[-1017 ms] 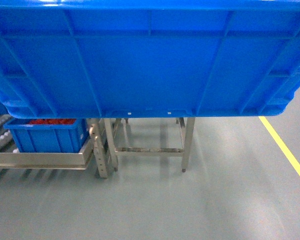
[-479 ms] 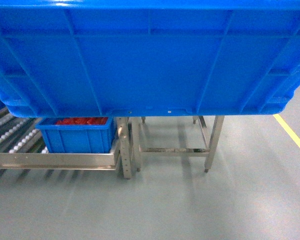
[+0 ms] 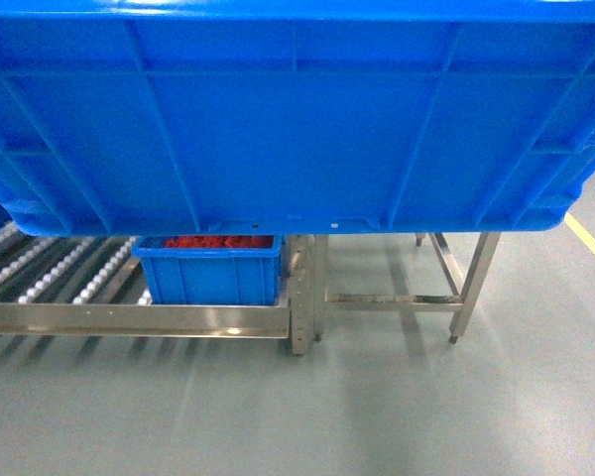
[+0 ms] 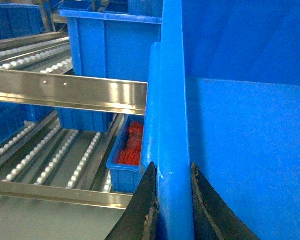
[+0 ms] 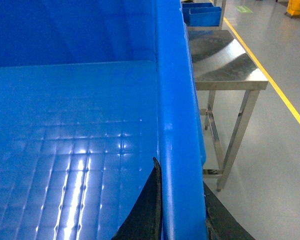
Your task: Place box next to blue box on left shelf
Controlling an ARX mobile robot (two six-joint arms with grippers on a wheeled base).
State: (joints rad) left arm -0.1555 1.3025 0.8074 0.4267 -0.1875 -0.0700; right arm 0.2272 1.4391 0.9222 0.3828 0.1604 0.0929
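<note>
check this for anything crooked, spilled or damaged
Nothing stands out. The big blue crate rides level, with the left gripper and right gripper each clamped on a side rim. The small blue bin of red parts sits square on the roller rack; nothing spilled.

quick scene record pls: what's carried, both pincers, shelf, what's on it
carried: big blue box, held up off the floor, empty inside
left pincer: shut on the box's left rim
right pincer: shut on the box's right rim
left shelf: roller lanes, ahead and lower left
on shelf: small blue box with red contents
right of shelf: steel table
</note>
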